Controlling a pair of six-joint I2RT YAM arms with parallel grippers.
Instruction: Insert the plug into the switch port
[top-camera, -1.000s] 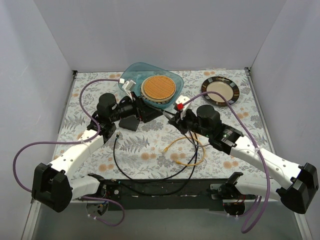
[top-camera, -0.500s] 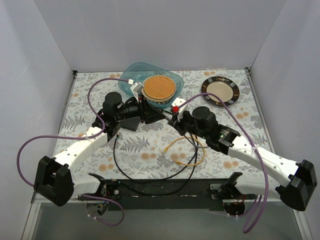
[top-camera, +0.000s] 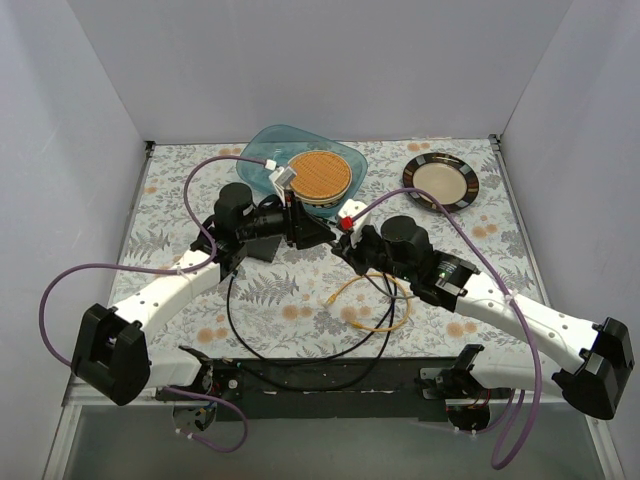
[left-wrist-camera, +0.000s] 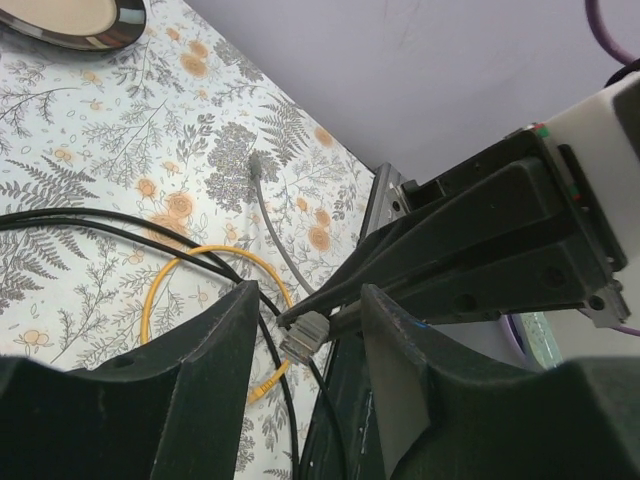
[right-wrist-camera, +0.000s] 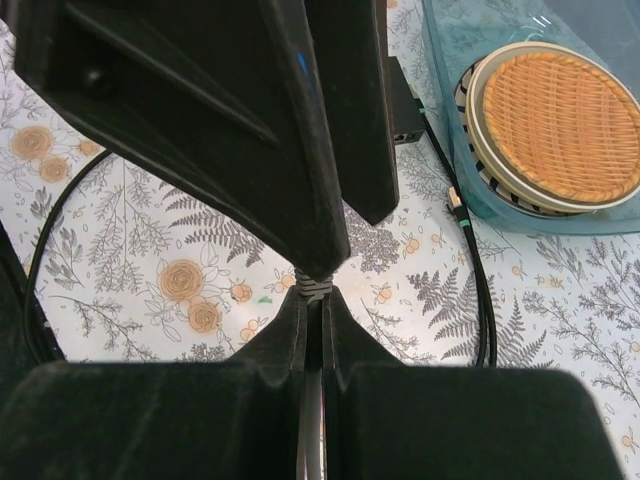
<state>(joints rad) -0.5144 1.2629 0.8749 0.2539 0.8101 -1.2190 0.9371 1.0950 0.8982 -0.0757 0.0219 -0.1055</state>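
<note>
The grey plug (left-wrist-camera: 303, 338) sticks out of my right gripper (right-wrist-camera: 315, 295), which is shut on it just behind the plug's head (right-wrist-camera: 315, 285). My left gripper (left-wrist-camera: 310, 295) faces it tip to tip above the mat. Its jaws stand partly apart, with the plug in the gap and daylight on both sides. In the top view the left gripper (top-camera: 315, 232) and the right gripper (top-camera: 340, 243) meet mid-table. The switch (right-wrist-camera: 403, 105) is a flat black box on the mat behind the left fingers (right-wrist-camera: 200, 120), which hide most of it. It also shows under the left wrist (top-camera: 262, 247).
A blue dish holding a woven basket lid (top-camera: 316, 175) stands just behind the grippers. A dark-rimmed plate (top-camera: 441, 182) lies at the back right. A yellow cable loop (top-camera: 370, 305) and black cables (top-camera: 232, 310) lie on the floral mat in front. The grey cable (left-wrist-camera: 270, 230) trails across the mat.
My left gripper has moved right, up to the right gripper's tip, and its jaws have narrowed from wide apart. The right arm has barely moved with the plug.
</note>
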